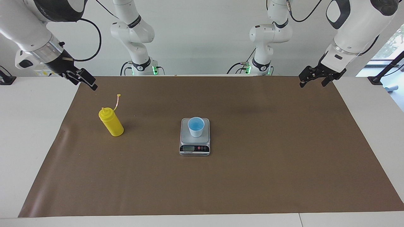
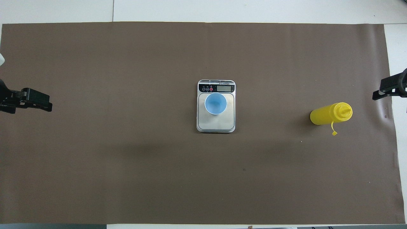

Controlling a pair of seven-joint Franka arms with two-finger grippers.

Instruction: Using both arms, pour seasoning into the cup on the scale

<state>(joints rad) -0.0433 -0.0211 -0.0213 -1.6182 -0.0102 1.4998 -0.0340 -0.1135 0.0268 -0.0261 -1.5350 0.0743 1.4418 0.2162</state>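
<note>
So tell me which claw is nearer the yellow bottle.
Right. The right claw hangs by the bottle; the left claw waits at the left arm's end.

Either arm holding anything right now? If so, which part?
Nothing is held. The right gripper is up over the mat's edge near the seasoning bottle, which stands untouched; the left gripper waits empty at its own end. Both sets of jaws are open.

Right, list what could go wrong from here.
1. The seasoning bottle stands tall and narrow; the right hand, open and up beside it, could tip it on approach.
2. Its loose cap tether might snag a finger.
3. The cup sits unheld on the scale; a nudge could topple it.
</note>
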